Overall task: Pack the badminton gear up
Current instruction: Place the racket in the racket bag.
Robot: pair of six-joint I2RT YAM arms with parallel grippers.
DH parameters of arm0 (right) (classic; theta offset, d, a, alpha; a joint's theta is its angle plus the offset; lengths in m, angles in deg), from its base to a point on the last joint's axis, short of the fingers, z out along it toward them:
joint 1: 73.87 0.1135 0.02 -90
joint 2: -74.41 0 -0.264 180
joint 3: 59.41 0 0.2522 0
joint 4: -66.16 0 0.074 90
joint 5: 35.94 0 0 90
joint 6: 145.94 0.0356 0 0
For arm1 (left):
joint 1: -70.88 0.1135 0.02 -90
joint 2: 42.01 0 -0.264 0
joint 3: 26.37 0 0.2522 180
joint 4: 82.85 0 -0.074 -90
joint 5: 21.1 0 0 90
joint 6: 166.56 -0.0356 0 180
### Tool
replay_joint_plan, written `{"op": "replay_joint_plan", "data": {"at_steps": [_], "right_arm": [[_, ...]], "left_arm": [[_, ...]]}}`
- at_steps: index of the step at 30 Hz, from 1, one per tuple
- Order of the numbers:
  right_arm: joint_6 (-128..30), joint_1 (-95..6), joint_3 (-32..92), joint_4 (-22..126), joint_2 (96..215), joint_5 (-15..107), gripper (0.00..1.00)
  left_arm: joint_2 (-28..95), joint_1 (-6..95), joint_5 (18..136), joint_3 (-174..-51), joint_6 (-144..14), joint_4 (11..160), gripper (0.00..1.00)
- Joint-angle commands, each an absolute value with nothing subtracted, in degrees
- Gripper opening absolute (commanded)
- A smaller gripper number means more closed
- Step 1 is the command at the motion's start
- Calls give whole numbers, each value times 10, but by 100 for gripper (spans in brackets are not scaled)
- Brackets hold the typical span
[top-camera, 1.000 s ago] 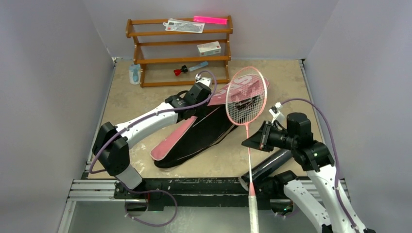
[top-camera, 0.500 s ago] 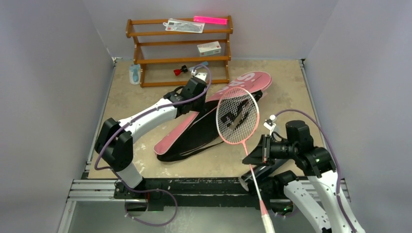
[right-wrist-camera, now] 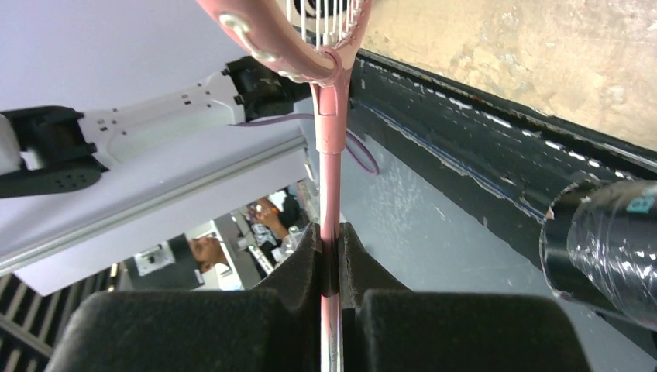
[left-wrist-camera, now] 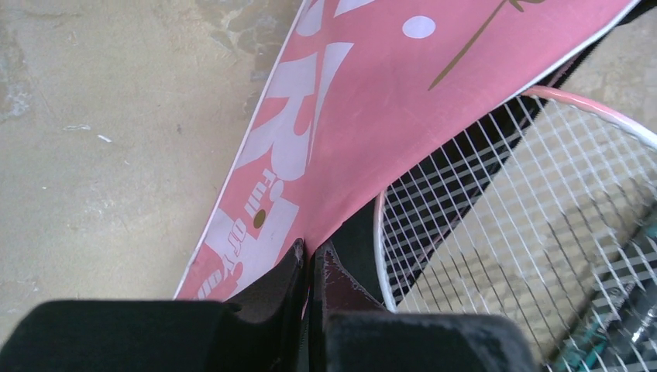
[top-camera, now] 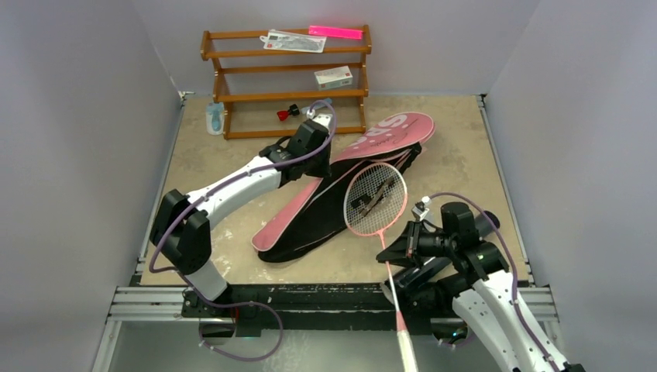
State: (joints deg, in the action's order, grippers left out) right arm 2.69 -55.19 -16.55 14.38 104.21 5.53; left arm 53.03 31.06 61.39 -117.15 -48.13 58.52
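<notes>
The pink "SPORT" racket bag lies open across the table, its black inside showing. My left gripper is shut on the edge of the pink flap, fingertips pinching it, and holds it raised. My right gripper is shut on the thin shaft of a pink-framed racket. The racket's head hovers over the bag's opening and its white handle points past the near edge. The shaft runs between my closed right fingers. The long black tube lies under my right arm and also shows in the right wrist view. No shuttlecocks or second racket are in view.
A wooden shelf stands at the back, holding a small white box, a red-capped blue tool and flat packets on top. A small blue-white item lies left of it. Grey walls enclose the table; a black rail runs along the front.
My right gripper has pulled the racket toward the near edge and lower, bringing its head from over the bag's far end to its opening. My left gripper lifted the flap slightly back.
</notes>
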Motion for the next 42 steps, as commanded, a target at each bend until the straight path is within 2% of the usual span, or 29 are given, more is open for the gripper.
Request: {"op": "replay_joint_plan", "data": {"at_steps": [1, 8, 17, 23, 32, 42], "right_arm": [[143, -553, -200, 312, 1034, 27, 0], [167, -553, -195, 405, 1084, 50, 0], [187, -553, -180, 386, 1071, 70, 0], [275, -553, -234, 521, 1060, 131, 0], [202, -553, -182, 574, 1199, 201, 0], [162, -545, -177, 652, 1273, 311, 0]], "left_arm": [[467, 316, 651, -1174, -473, 633, 0], [440, 315, 686, -1143, -469, 635, 0], [436, 316, 716, -1132, -477, 631, 0], [425, 303, 755, -1111, -469, 639, 0], [384, 278, 793, -1094, -457, 630, 0], [359, 257, 864, -1095, -451, 635, 0]]}}
